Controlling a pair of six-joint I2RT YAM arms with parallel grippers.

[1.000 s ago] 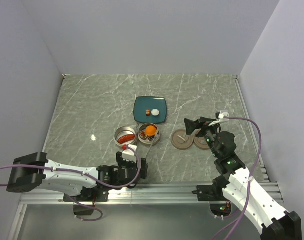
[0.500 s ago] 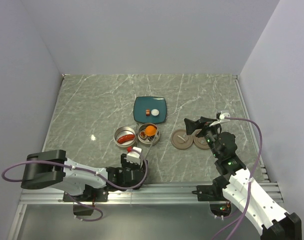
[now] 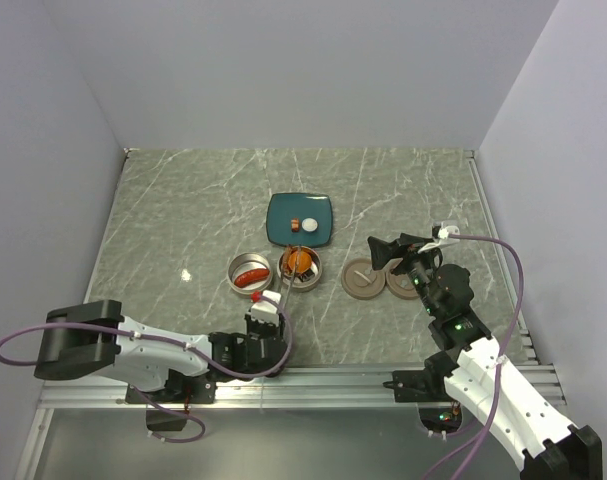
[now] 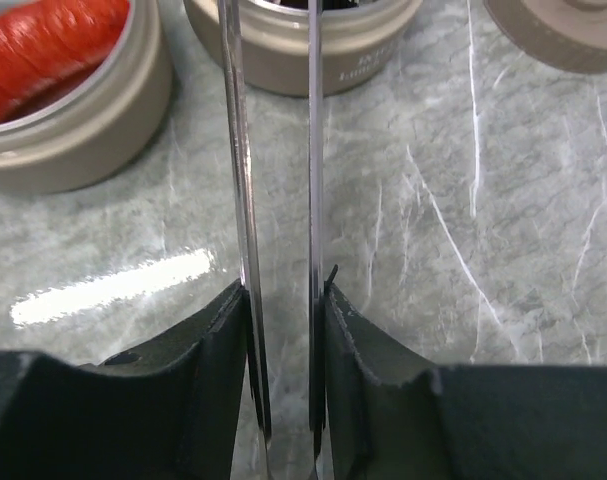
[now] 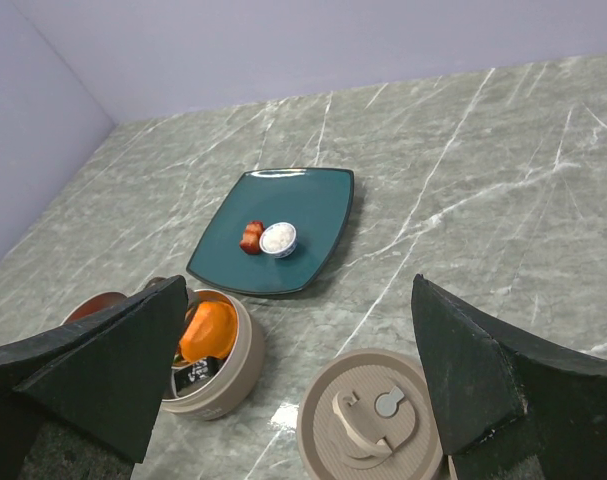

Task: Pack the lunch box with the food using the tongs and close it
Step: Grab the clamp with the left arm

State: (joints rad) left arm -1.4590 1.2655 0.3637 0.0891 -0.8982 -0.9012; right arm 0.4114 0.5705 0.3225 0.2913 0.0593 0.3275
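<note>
The tongs (image 4: 239,150) run as two slim silver arms between my left gripper's (image 4: 280,310) black fingers (image 4: 215,350), which press on both arms. In the top view the left gripper (image 3: 270,318) sits low at the near edge, and the tongs (image 3: 285,285) reach up to the right tin. The lunch box is two silver tins: one (image 3: 249,271) holds a red sausage (image 4: 43,40), the other (image 3: 299,267) an orange ball (image 5: 208,332) and a black-and-white roll (image 5: 195,372). Two brown lids (image 3: 361,280) (image 3: 401,284) lie to their right. My right gripper (image 5: 298,300) hangs open above them.
A teal plate (image 3: 301,218) behind the tins carries a small brown-red bit (image 5: 251,237) and a white round piece (image 5: 279,239). Grey walls close in the marble table on three sides. A metal rail runs along the right edge (image 3: 503,270).
My left gripper's jaws have closed onto the tongs and the wrist has shifted slightly right, the tongs now pointing at the right tin. The right arm has not moved.
</note>
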